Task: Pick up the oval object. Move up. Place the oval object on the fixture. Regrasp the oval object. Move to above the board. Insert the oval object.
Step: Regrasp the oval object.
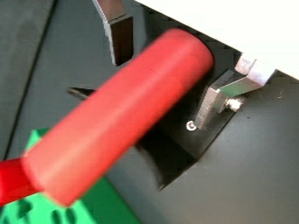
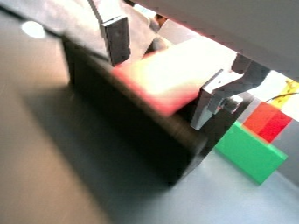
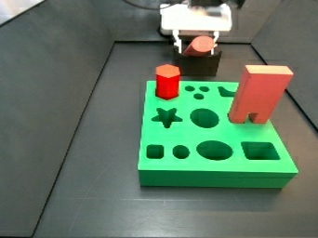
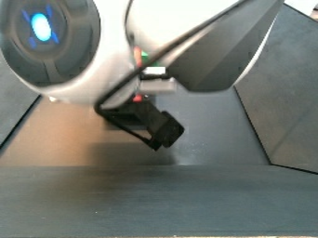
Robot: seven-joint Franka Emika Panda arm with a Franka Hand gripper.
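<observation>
The oval object [image 1: 122, 118] lay along the top of the black fixture [image 2: 140, 131], a smooth red rod that filled the middle of a wrist view and ran between the two silver fingers [image 1: 216, 101] of the hand [image 1: 163, 74]. In both wrist views a gap showed between each finger and the rod, so the hand [image 2: 163, 66] stood open around the oval object rather than clamped on it. In a side view the rod's round salmon end [image 3: 199, 43] showed at the top centre of the frame, sitting on the dark fixture [image 3: 202, 63] with the white hand [image 3: 198, 35] directly over it. Just below the fixture in that view lay the green board [image 3: 211, 153], its star, round, oval and square holes open across its face. A short red hexagonal peg [image 3: 166, 80] stood upright at the board's upper left corner, and a tall salmon block [image 3: 259, 93] with a notched bottom stood at its upper right. All rested on a dark tabletop [image 3: 74, 158]. In the remaining side view the white arm [image 4: 74, 46] filled the upper frame, with the black fixture [image 4: 147, 123] showing beneath it; the rod was hard to make out there.
</observation>
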